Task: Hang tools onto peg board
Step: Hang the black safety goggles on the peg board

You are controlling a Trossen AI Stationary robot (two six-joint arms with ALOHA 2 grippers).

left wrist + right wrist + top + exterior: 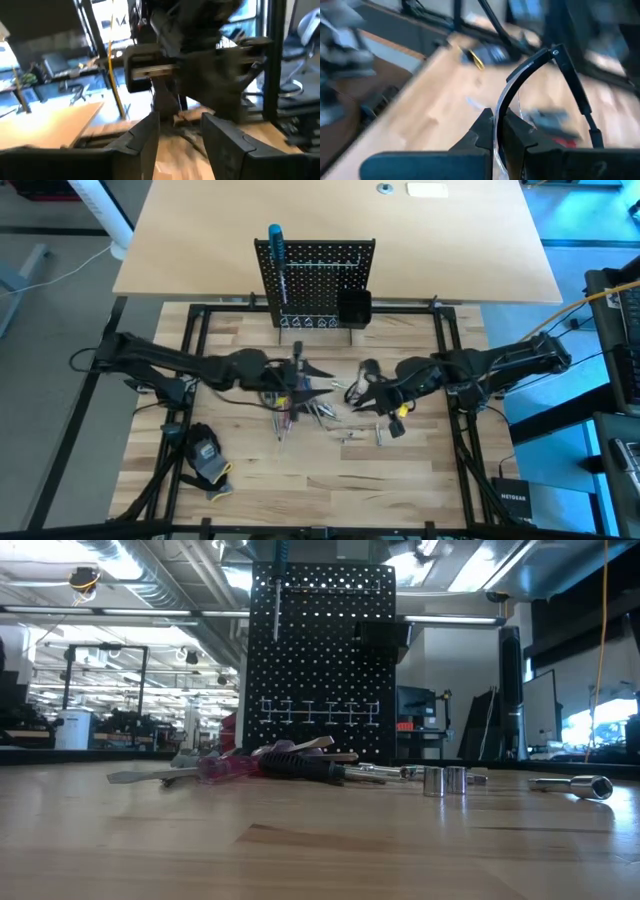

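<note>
We note the right end effector (499, 131) pinched on a thin, curved, clear-and-black piece (540, 80) above the counter's (420, 480) tool pile (300, 395), left end effector (180, 132) parted, empty.

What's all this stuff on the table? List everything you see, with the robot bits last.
Peg board: one, black, upright at the table's far side.
Blue-handled screwdriver: one, hanging on the board's left.
Bin: one, black, on the board's lower right.
Loose tools: a pile, mixed colours, mid-table.
Sockets: a few, silver, beside the pile.
Gloves: two, black and yellow, near left.
Left gripper: open, over the pile.
Right gripper: shut on a thin curved clear-and-black piece.
</note>
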